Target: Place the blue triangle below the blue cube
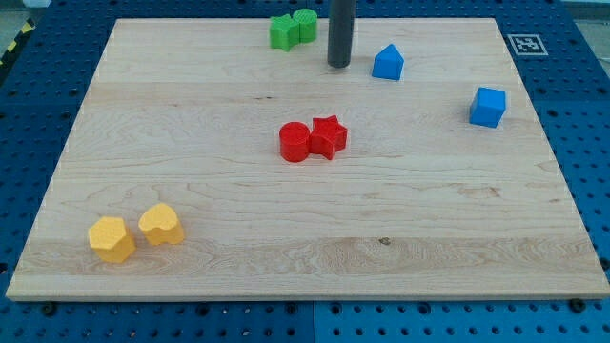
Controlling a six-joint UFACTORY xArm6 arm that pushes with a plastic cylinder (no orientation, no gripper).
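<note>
The blue triangle lies near the view's top, right of centre. The blue cube lies to its lower right, near the board's right edge. My tip stands just left of the blue triangle, a small gap between them, and right of the green blocks.
A green star and a green cylinder touch at the top edge. A red cylinder and a red star touch at the centre. Two yellow blocks lie at the bottom left. The wooden board sits on a blue pegboard.
</note>
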